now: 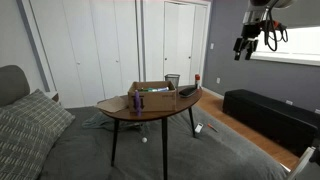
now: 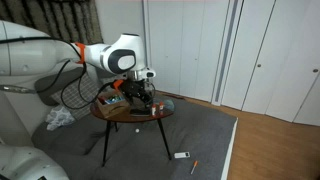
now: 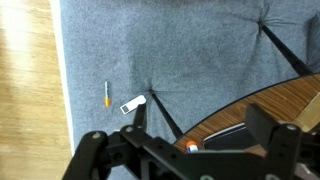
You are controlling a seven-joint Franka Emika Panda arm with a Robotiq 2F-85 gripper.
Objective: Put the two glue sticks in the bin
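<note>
A purple glue stick stands at the front of the round wooden table, next to a cardboard box. A second glue stick with a red-orange cap stands at the table's far end; the wrist view shows its cap at the table edge. The bin, a small dark mesh cup, stands behind the box. My gripper hangs high above and off to the side of the table, open and empty. In the wrist view its fingers are spread over the carpet and the table edge.
A brown cardboard box and a flat black object sit on the table. A white object and an orange pen lie on the grey carpet. A black bench stands by the window wall.
</note>
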